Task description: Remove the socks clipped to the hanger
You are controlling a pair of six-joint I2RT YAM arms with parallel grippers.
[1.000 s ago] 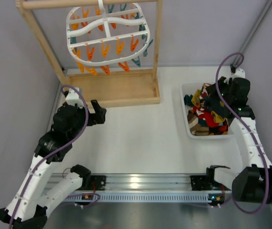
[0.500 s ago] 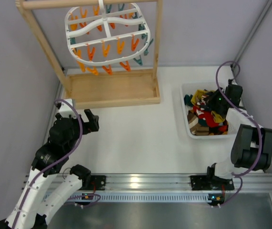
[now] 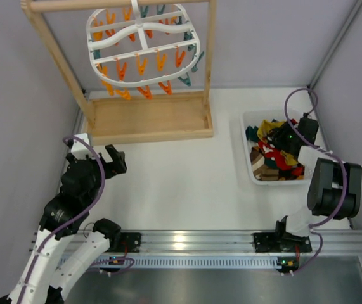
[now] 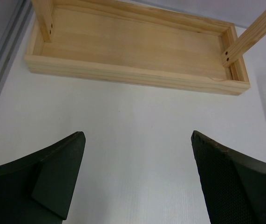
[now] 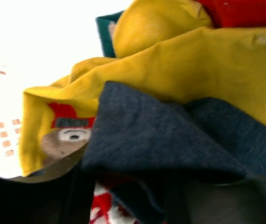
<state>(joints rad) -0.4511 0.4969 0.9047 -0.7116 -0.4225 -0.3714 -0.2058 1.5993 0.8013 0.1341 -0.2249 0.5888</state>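
our right claw (image 3: 288, 139) sat in the bin (image 3: 246, 147) among the socks (image 3: 271, 153), grip impossible to tell; left claw (image 4: 137, 140) gaped, empty. the hanger (image 3: 144, 44) looked bare, so we judged only lifting clear remained.

Pale grey-lilac walls (image 3: 16, 95) enclose a white table (image 3: 181, 177) bearing a wooden frame (image 3: 149, 117)

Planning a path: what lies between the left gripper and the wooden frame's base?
Only bare table, from left gripper to wooden base; the left wrist view shows it.
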